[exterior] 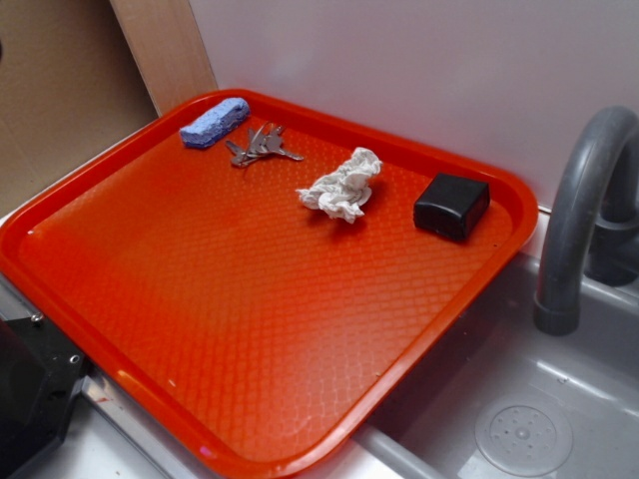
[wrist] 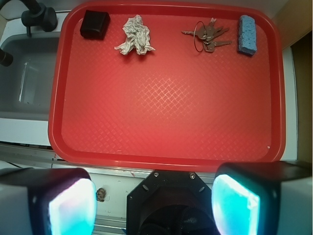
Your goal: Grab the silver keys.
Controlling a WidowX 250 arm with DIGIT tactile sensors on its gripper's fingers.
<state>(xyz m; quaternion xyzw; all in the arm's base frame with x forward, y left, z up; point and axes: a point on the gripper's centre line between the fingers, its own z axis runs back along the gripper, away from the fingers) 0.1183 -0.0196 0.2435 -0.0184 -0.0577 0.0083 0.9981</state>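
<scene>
Claw hangs wide open, empty; keys by tray's far edge lie flat, could slip.

Bare tray floor lay open toward six o'clock; blue sponge crowded the silver keys at three o'clock.

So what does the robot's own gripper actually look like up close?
In the wrist view the gripper shows two chunky fingers with black outer shells and glowing pale turquoise pads on their inner faces. Between them sits a black, angular housing with two small screws. No cables or markings are visible.
</scene>
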